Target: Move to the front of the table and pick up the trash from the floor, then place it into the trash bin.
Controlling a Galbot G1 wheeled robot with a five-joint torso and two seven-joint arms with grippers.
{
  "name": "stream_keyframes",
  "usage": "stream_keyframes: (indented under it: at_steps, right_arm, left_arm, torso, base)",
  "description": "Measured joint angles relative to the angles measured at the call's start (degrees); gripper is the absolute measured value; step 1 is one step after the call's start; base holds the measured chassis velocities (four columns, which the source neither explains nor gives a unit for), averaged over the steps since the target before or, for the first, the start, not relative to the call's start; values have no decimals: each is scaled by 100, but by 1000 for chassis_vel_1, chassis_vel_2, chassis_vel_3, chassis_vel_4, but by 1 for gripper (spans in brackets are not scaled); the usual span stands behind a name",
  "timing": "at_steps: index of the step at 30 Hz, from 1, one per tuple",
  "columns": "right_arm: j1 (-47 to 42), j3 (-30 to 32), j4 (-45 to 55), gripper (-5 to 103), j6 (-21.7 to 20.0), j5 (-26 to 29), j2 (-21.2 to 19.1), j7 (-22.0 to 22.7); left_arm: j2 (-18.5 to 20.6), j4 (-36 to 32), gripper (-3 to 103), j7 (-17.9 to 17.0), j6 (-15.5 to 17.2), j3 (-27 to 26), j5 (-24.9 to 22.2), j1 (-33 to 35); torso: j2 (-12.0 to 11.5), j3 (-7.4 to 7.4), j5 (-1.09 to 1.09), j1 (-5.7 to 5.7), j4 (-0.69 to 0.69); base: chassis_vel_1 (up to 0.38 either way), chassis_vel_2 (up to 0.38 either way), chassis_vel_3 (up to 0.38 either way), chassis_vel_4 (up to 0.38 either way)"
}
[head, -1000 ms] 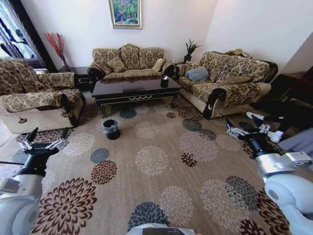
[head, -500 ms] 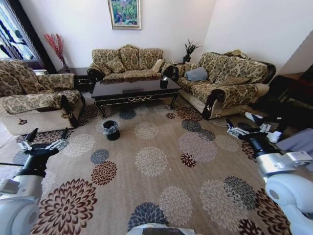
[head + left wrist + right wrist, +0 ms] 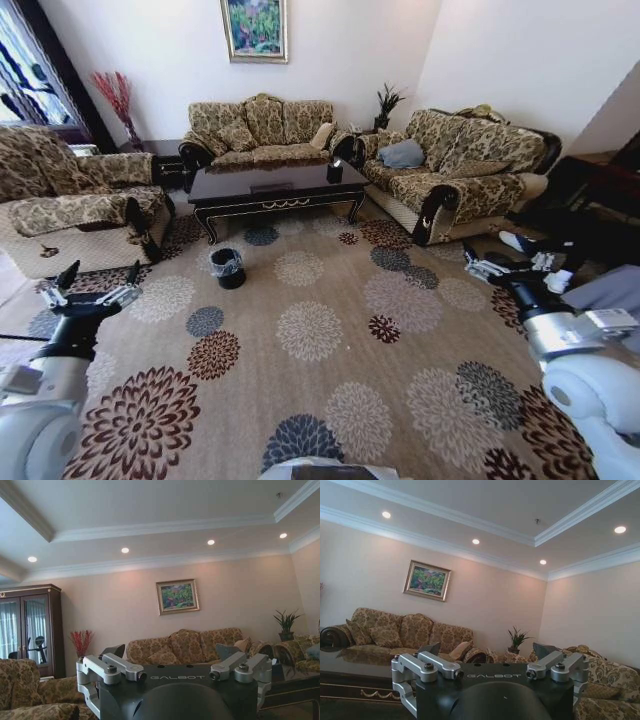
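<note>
The left gripper (image 3: pixel 97 279) hangs low at the near left above the carpet (image 3: pixel 320 340), with its two fingers spread apart and nothing between them. The right gripper (image 3: pixel 487 262) is at the near right, also above the carpet, and its two fingers are spread and empty too. In each wrist view the gripper's own fingers (image 3: pixel 111 668) (image 3: pixel 427 666) stand wide, pointing toward the far wall.

There is one table (image 3: pixel 275 187) far in the middle, its glossy tabletop carrying one small dark object (image 3: pixel 335 170) that is hard to identify. One trash bin (image 3: pixel 228 267) stands on the carpet just in front of the table's left leg, apart from both grippers. Three sofas (image 3: pixel 262 128) surround the table; the left one is cut by the picture edge. One painting (image 3: pixel 256 28) hangs on the far wall. I cannot make out any trash on the patterned carpet.
</note>
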Motion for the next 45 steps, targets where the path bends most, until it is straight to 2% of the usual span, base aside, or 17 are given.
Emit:
stream_keyframes:
  at_steps: [13,24,45]
  right_arm:
    - [48,-42,-49,100,-1,-9,-11,0]
    - [60,-45,-58,100,-2,-10,-1,0]
    - [24,-17,-17,100,-2,-12,12,1]
  left_arm:
    - [-15,33,100,-46,-10,100,57,-35]
    - [-35,40,100,-175,-48,194,191,-59]
    - [-74,17,100,-338,6,198,212,-35]
  torso:
    - [428,234,0,193,0]
    - [680,374,0,306,0]
    - [671,369,0,301,0]
  base:
    - [0,0,0,0]
    - [0,0,0,0]
    - [0,0,0,0]
